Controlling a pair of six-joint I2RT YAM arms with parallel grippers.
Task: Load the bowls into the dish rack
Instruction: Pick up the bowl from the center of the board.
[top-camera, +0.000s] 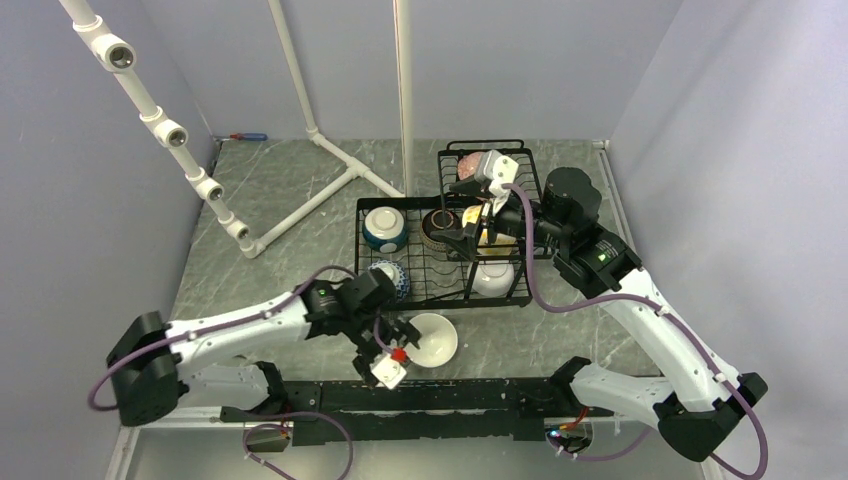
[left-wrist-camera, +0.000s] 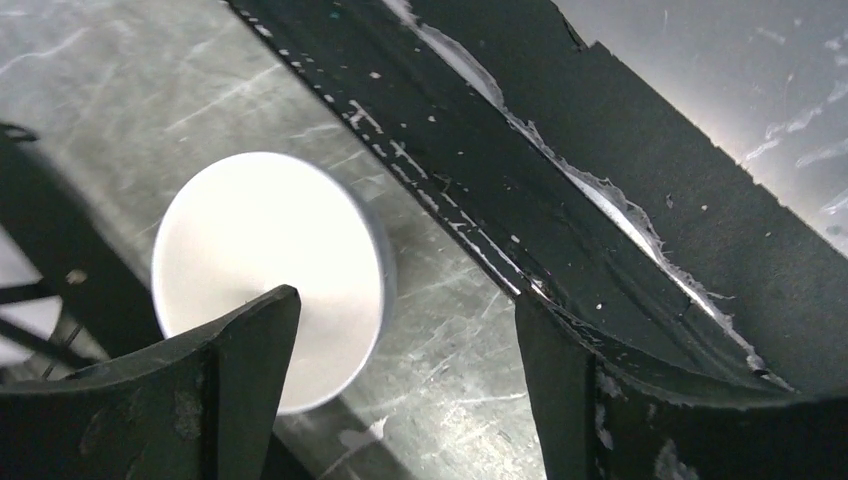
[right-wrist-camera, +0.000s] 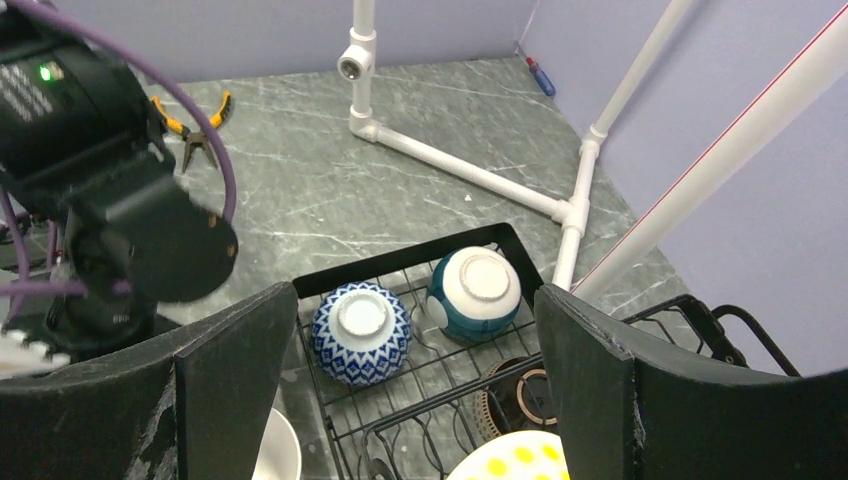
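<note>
Near edge: a black rail (top-camera: 470, 395) runs along it; the plain white bowl (top-camera: 432, 340) sits on the table (top-camera: 290, 190) between the rail and the dish rack (top-camera: 445, 301).
Open room: table surface shows left of and behind the rack, with the white pipe frame (top-camera: 310, 205) lying across it.
Lower tray: 4 bowls – teal-and-white bowl (top-camera: 384, 228), blue-patterned bowl (top-camera: 392, 277), dark brown bowl (top-camera: 437, 235), racked white bowl (top-camera: 494, 280).
Raised basket: 1 pink bowl (top-camera: 468, 165), partly hidden.
Under the right arm: 1 yellow-dotted bowl (right-wrist-camera: 510, 462); I cannot tell which tier.
Count: 7 bowls – 6 at the rack, 1 on the table.
Left gripper (left-wrist-camera: 405, 305): jaws apart beside the plain white bowl, holding nothing.
Right gripper (right-wrist-camera: 415, 295): jaws apart above the tray, clamped on nothing.
</note>
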